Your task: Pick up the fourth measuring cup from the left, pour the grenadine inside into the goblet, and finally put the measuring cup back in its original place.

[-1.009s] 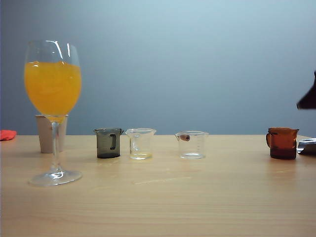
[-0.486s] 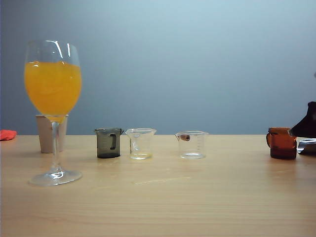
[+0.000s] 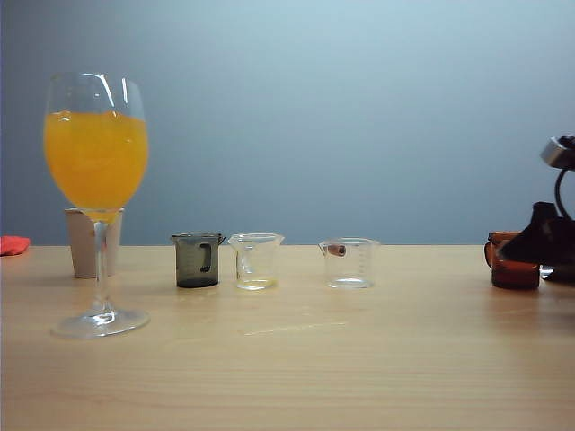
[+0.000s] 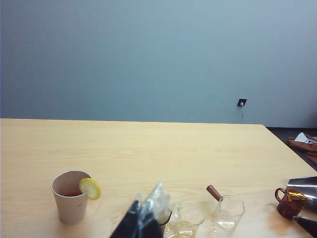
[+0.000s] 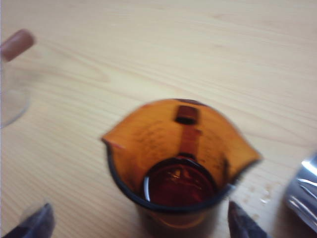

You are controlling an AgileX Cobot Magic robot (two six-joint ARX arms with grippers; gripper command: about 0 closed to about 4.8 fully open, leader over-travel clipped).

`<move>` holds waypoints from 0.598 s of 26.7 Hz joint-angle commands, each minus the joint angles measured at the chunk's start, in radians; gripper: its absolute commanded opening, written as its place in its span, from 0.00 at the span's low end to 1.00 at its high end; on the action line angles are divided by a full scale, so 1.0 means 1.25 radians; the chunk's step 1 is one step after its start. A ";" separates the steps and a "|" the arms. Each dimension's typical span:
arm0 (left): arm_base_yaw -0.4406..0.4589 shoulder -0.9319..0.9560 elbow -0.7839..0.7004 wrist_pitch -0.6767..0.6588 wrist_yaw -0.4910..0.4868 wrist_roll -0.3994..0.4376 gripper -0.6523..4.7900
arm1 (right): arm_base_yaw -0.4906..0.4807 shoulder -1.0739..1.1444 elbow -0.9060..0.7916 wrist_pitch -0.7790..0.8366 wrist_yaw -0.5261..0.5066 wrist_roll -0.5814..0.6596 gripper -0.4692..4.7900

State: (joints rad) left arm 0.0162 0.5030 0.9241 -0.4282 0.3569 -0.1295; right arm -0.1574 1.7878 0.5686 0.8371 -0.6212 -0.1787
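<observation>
Step in hand: the approach to the pick, nothing lifted yet. The right gripper (image 5: 138, 220) is hanging close over the fourth measuring cup (image 5: 178, 163), its two dark fingertips (image 5: 37, 223) standing wide apart on either side of the amber body and, as far as the blurred right wrist view shows, clear of it; no grasp is made. The grenadine (image 5: 179, 184) is lying as a deep red pool in the cup's bottom. In the exterior view this cup (image 3: 512, 262) is standing at the far right of the row, half hidden by the dark gripper (image 3: 546, 241). Next move, as a judgement: the fingers are needing to settle lower around the cup wall and close squarely, keeping the cup upright for a long carry across to the goblet. Count, near to far on the wooden table (image 3: 296, 368): one goblet (image 3: 96, 180), nearest, tall and holding orange juice (image 3: 96, 157) to well above half; four measuring cups in a line, being one smoky grey cup (image 3: 197, 260), two clear cups (image 3: 256, 261) (image 3: 349, 263) and the amber one; one beige paper cup (image 4: 72, 196) with one lemon slice (image 4: 90, 189) on its rim, behind the goblet. The left gripper (image 4: 141, 220) is hovering near the left end of the row, holding nothing visible; it is fully shut.
</observation>
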 commanded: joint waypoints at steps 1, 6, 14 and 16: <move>-0.001 -0.001 0.005 0.015 0.003 -0.002 0.11 | 0.009 0.013 0.017 0.011 0.016 -0.008 1.00; -0.001 -0.001 0.005 0.013 0.005 -0.002 0.11 | 0.015 0.053 0.047 0.026 0.013 -0.007 1.00; -0.001 0.023 0.005 -0.046 0.258 0.038 0.11 | 0.025 0.078 0.072 0.029 0.014 -0.006 1.00; -0.001 0.049 0.005 -0.085 0.337 0.038 0.11 | 0.027 0.078 0.073 0.036 0.014 -0.006 1.00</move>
State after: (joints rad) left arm 0.0162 0.5419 0.9279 -0.4877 0.6659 -0.0963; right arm -0.1272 1.8885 0.6559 0.8593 -0.6006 -0.1852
